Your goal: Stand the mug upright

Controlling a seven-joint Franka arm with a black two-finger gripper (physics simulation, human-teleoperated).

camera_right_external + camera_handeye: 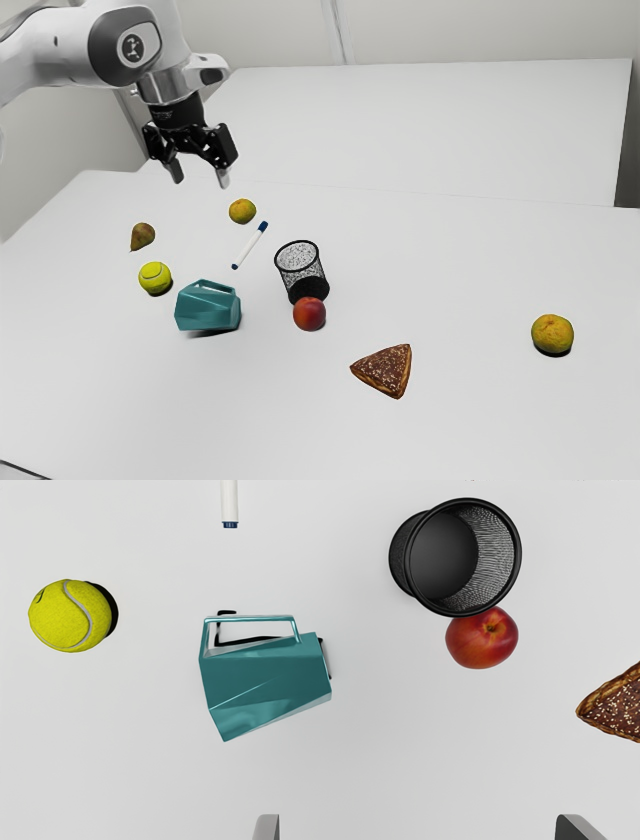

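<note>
Because the mug [208,310] lay on its side on the bench [460,260], between the ball [155,277] and the mesh cup [302,268] and touching neither, its slanted faces were judged liable to roll or slip under an off-centre grip, and a wide tilt could have struck the nearby ball. The hand [200,181] was raised well above the bench, pointing downward, its jaws wide apart and nothing held between them.
</note>
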